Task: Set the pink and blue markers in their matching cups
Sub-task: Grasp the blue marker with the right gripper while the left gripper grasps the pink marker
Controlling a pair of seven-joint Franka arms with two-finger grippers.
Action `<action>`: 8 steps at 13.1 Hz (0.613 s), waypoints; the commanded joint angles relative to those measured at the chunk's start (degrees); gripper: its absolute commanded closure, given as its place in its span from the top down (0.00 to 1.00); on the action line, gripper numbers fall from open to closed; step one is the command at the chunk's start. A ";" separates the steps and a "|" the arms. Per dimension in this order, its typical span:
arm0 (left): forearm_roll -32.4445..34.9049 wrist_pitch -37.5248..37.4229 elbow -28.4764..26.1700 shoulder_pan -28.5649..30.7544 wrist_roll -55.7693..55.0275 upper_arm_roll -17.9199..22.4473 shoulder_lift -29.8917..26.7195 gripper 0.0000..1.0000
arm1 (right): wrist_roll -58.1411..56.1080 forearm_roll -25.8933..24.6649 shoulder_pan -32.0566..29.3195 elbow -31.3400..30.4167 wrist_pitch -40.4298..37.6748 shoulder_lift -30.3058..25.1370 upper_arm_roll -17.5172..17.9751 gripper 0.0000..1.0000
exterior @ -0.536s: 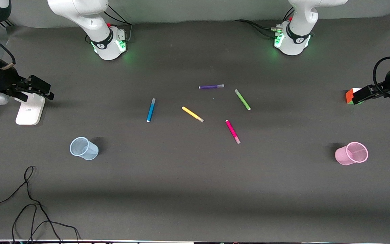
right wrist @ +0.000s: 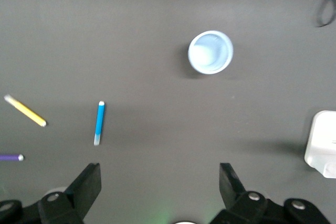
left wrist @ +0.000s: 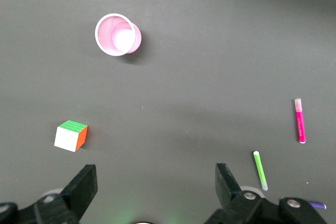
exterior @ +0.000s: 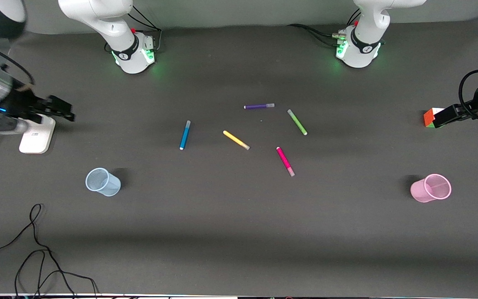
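Observation:
The blue marker [exterior: 185,135] [right wrist: 99,123] and the pink marker [exterior: 285,161] [left wrist: 301,120] lie flat in the middle of the table among other markers. A pale blue cup [exterior: 103,182] [right wrist: 210,52] stands upright toward the right arm's end, nearer the front camera than the markers. A pink cup [exterior: 430,188] [left wrist: 117,34] stands upright toward the left arm's end. My right gripper [exterior: 60,111] [right wrist: 160,179] hangs open and empty over a white stand. My left gripper [exterior: 441,118] [left wrist: 156,179] hangs open and empty over a coloured cube.
Purple [exterior: 259,106], green [exterior: 297,122] and yellow [exterior: 236,140] markers lie around the two task markers. A white stand [exterior: 36,133] sits at the right arm's end, a coloured cube [exterior: 429,117] at the left arm's end. Black cables [exterior: 35,249] trail near the front edge.
My right gripper has shifted a little toward the middle of the table. The left arm has barely moved. Markers and cups are unmoved.

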 commanded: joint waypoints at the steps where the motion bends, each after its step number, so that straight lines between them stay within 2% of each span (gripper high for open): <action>1: -0.28 -0.90 0.82 0.73 -0.65 0.15 0.10 1.00 | 4.21 -0.79 6.40 2.02 -0.67 8.64 0.10 1.00; 3: -0.11 -0.73 0.48 0.21 -0.83 0.07 0.45 1.00 | 8.01 1.13 9.04 5.52 -0.23 15.14 0.19 1.00; 6: -0.98 -0.46 0.57 -0.32 1.27 -0.37 3.17 1.00 | 9.59 12.61 11.07 8.00 0.04 24.12 0.10 1.00; 7: -4.20 -0.37 0.57 -0.41 1.37 -0.37 4.74 1.00 | 12.64 16.23 10.99 8.00 0.04 26.14 0.10 1.00; 8: -8.76 -0.72 0.48 -0.50 1.02 -0.72 6.50 1.00 | 13.72 17.13 10.99 8.44 0.30 29.03 0.10 1.00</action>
